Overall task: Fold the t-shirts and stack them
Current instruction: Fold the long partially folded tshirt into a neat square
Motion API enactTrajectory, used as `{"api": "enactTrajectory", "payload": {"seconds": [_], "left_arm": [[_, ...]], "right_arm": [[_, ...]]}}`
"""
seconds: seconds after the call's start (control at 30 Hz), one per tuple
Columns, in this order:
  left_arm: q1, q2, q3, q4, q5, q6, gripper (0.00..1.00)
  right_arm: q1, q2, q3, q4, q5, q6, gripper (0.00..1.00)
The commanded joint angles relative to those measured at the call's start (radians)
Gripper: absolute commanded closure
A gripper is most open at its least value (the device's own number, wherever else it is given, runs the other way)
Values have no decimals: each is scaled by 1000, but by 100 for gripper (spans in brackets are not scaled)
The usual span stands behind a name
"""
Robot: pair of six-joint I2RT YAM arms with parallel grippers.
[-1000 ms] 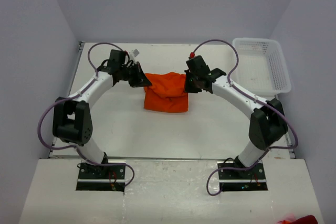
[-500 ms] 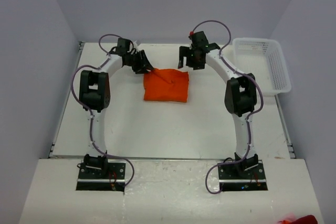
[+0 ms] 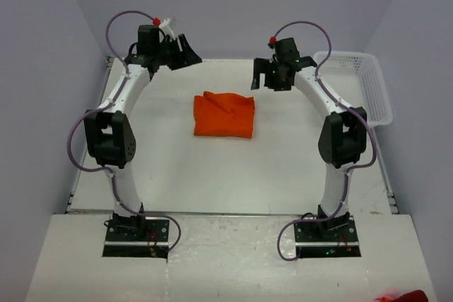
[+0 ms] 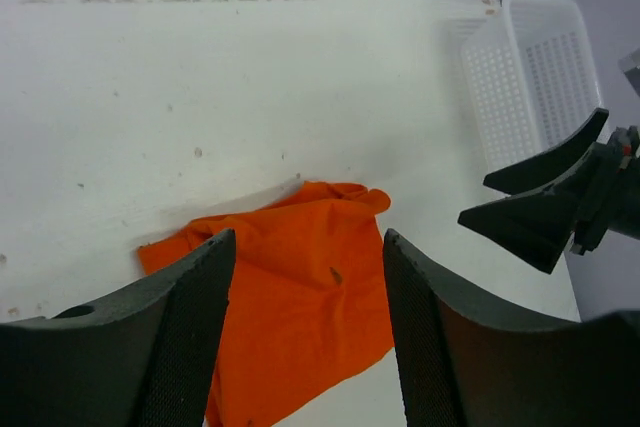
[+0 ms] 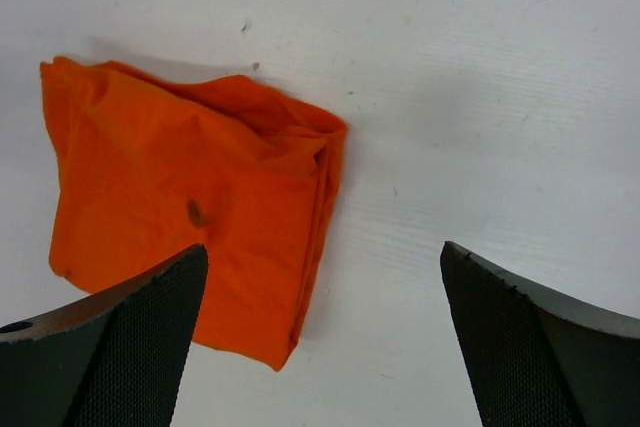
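Observation:
One orange t-shirt [image 3: 224, 115] lies folded into a rough square on the white table, a little behind the middle. No gripper touches it. My left gripper [image 3: 185, 49] hangs open above the far left of the table, up and to the left of the cloth. In the left wrist view the t-shirt [image 4: 290, 307] shows below, between the spread fingers [image 4: 180, 337]. My right gripper [image 3: 263, 74] is open wide above the table, beyond the shirt's far right corner. The right wrist view looks down at the t-shirt [image 5: 190, 197], with bare table under the right gripper [image 5: 323, 249].
A white mesh basket [image 3: 354, 86] stands at the far right of the table, also seen in the left wrist view as the basket [image 4: 530, 77]. A scrap of red-orange cloth [image 3: 407, 295] shows at the bottom right corner, off the table.
Both grippers have let go of the t-shirt, opened, and moved away toward the back of the table. The shirt now lies flat, folded over.

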Motion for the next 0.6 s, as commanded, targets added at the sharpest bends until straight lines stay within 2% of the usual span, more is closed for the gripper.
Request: {"api": "enactTrajectory", "payload": {"seconds": [0.0,0.07,0.2,0.57], "left_arm": [[-5,134,-12,-74,114,-11,41],[-7,164,-12,-70,123,-12,49],[-11,219,21,-111,108,20,58],[-27,348,86,-125,111,9,55]], "right_arm": [[11,12,27,-15,-68,-19,2],[11,28,53,-34,-69,-7,5],[11,6,13,1,-79,13,7],[13,92,38,-2,-146,57,8]]}}
